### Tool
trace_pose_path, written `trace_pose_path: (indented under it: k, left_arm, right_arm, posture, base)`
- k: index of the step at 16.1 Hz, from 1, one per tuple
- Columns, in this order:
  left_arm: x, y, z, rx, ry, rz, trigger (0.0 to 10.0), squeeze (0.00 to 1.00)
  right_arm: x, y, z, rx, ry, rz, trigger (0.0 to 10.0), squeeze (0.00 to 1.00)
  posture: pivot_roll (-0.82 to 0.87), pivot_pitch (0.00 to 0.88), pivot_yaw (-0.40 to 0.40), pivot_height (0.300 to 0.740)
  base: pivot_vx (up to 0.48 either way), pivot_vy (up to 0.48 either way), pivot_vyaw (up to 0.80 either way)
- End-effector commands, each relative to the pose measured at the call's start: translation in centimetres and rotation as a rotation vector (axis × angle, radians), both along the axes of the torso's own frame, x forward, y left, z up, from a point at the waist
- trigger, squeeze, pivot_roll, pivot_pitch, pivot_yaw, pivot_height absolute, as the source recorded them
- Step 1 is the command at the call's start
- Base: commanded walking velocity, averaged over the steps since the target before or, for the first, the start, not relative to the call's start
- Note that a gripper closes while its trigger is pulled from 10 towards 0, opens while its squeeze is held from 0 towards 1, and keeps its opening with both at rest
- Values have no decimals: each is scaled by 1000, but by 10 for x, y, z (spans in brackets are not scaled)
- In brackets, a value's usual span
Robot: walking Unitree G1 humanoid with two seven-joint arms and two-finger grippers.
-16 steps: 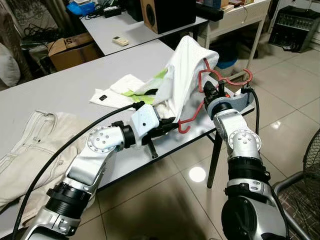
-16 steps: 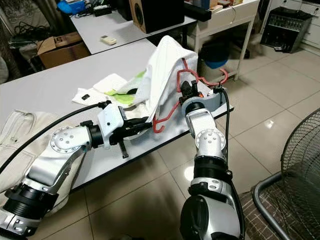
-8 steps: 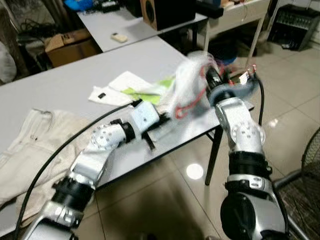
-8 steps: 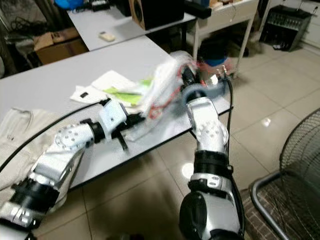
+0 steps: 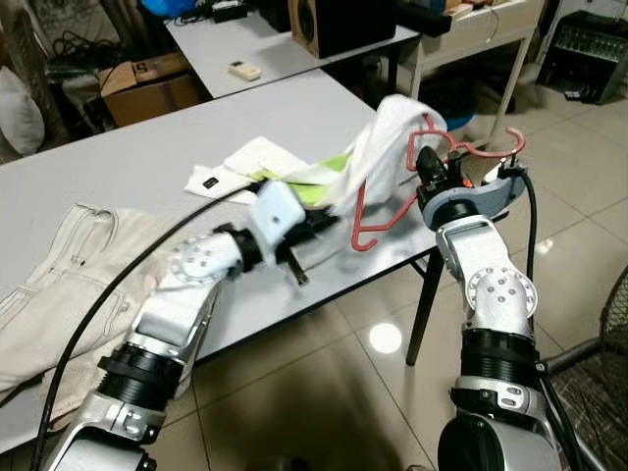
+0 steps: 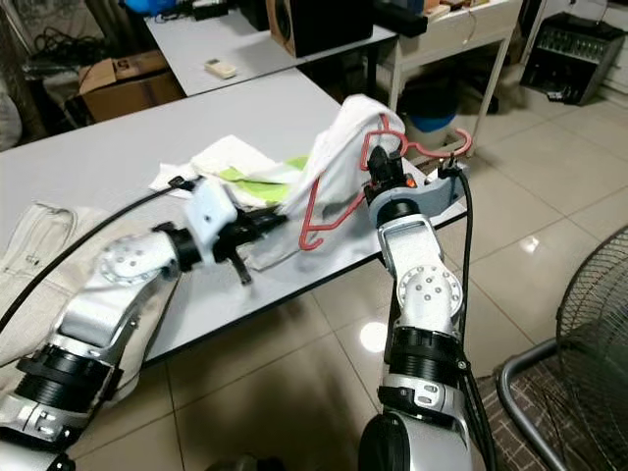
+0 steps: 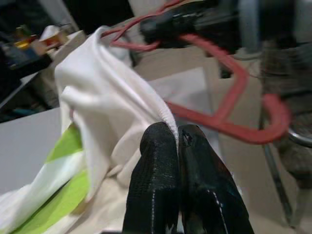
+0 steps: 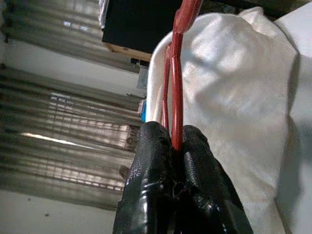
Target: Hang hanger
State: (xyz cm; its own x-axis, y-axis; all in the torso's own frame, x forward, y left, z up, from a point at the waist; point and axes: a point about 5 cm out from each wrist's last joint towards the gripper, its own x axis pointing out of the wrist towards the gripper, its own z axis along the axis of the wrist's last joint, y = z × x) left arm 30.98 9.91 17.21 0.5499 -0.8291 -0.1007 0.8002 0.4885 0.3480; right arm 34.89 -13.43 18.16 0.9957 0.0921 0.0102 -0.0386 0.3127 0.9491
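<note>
My right gripper is shut on a red wire hanger and holds it up over the table's right end, its hook pointing away to the right. In the right wrist view the red wire runs up from between the black fingers. A white garment with green patches is draped over the hanger's top and trails down to the grey table. My left gripper is low beside the hanger, shut on the garment's white hem.
Beige trousers lie on the table's left part. Behind stand a second table with a remote, a cardboard box and a black speaker. The table's edge and leg are below my right arm. A wire fan guard is on the floor to the right.
The head view shook and blurred half a second ago, then steadied. The hanger swung with my right gripper and is up again; the garment now stretches tighter towards my left gripper.
</note>
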Motion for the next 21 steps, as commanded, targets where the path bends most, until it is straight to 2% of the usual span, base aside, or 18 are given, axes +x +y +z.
trace_pose_path:
  k: [1, 5, 7, 11, 14, 15, 17, 19, 21]
  left_arm:
    - [-2, 5, -5, 42, 17, -15, 0, 0]
    - [-21, -9, 1, -28, 70, -174, 0, 0]
    - [-26, -12, 0, -25, 88, -208, 0, 0]
    - [-32, -24, 6, -73, 101, -245, 0, 0]
    - [-37, -20, 3, -35, 134, -285, 0, 0]
    - [-44, -19, 0, -14, 166, -334, 78, 0]
    - [-46, -23, 2, -34, 174, -353, 0, 0]
    - [-43, -31, 12, -98, 162, -343, 0, 0]
    - [-47, -41, 15, -131, 189, -371, 118, 0]
  right_arm:
    - [7, 20, 24, 99, -67, 4, 10000, 0]
    - [21, 22, 17, 60, -20, -22, 10000, 0]
    - [25, 22, 11, 55, 11, -36, 10000, 0]
    - [32, 29, 6, 28, 39, -53, 10000, 0]
    - [36, 23, 7, 59, 41, -90, 10000, 0]
    - [38, 17, 9, 56, 35, -109, 10000, 0]
    - [41, 14, 10, 38, 31, -122, 10000, 0]
    - [41, 21, 9, -4, 36, -115, 10000, 0]
    - [42, 29, 8, 0, 43, -112, 10000, 0]
  posture:
    - [-120, 17, 120, 740]
    - [-112, 20, 115, 740]
    - [-112, 24, 113, 740]
    - [-111, 28, 111, 740]
    - [-114, 30, 114, 740]
    - [-115, 30, 116, 740]
    - [-117, 29, 118, 740]
    - [-119, 29, 119, 740]
    - [-121, 28, 119, 740]
  base:
    - [0, 0, 0]
    - [0, 0, 0]
    - [0, 0, 0]
    - [0, 0, 0]
    - [0, 0, 0]
    - [0, 0, 0]
    - [0, 0, 0]
    - [0, 0, 0]
    - [0, 0, 0]
